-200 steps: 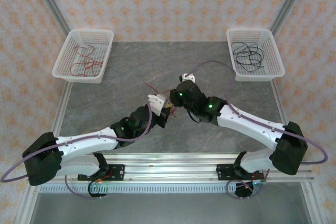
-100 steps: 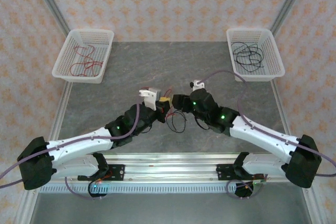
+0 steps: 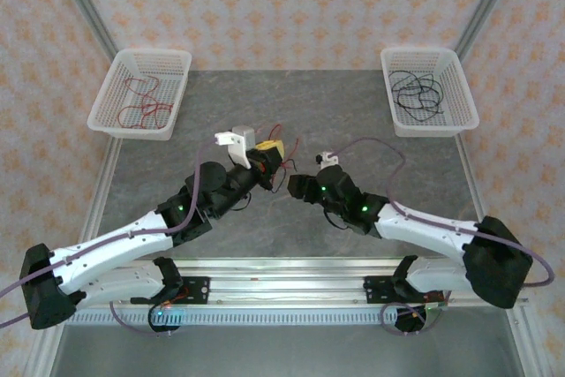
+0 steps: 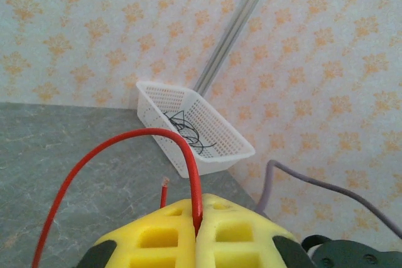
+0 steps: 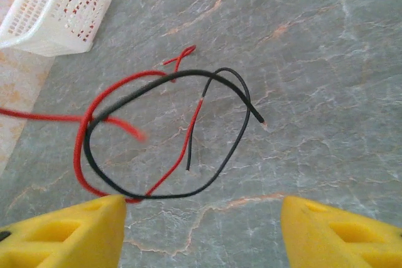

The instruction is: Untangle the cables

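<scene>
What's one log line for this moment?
left hand: shut on red wire | right hand: open | black wire: crossing red wire

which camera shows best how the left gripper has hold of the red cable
Left wrist: the red cable arcs down into the seam between the left gripper's shut yellow pads. Right wrist shows its loops crossing a black cable over the table. Top external shows a faint red strand beside that gripper.

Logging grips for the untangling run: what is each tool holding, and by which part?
The left tool pinches a thin red wire between its yellow pads, partway along its arc. The right tool is open, holding nothing.
</scene>
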